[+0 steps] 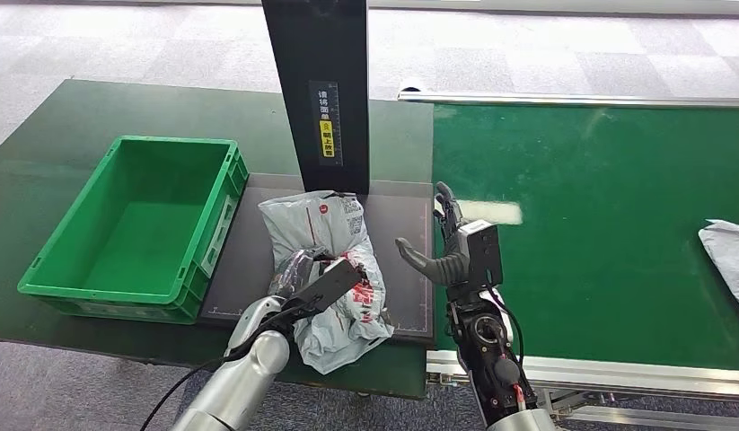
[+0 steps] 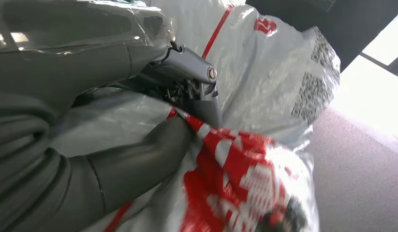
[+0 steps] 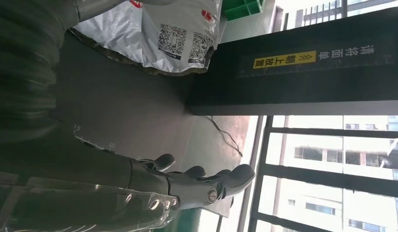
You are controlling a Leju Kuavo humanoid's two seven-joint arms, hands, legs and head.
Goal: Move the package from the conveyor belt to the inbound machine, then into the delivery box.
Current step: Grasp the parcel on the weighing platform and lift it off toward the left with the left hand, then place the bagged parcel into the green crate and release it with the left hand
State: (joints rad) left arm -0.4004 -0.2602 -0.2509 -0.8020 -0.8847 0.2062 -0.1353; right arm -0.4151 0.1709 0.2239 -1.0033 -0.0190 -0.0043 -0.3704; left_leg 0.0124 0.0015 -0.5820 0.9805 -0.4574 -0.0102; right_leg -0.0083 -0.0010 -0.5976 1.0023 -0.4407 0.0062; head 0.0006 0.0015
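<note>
A crumpled white plastic package (image 1: 334,269) with red print and QR labels lies on the dark platform (image 1: 249,260) of the inbound machine, below its black upright column (image 1: 319,90). My left hand (image 1: 310,280) grips the package's near part; in the left wrist view its thumb and fingers (image 2: 139,159) close around the bag (image 2: 255,101). My right hand (image 1: 451,247) hovers at the platform's right edge with fingers (image 3: 201,181) spread and nothing in them; the package (image 3: 163,34) lies to its left. The green delivery box (image 1: 136,224) stands to the left of the platform, with nothing inside.
The green conveyor belt (image 1: 599,224) stretches to the right, with another grey package (image 1: 729,256) at its far right edge. A metal rail (image 1: 617,368) runs along the belt's near side. The dark green table (image 1: 69,117) carries the box and machine.
</note>
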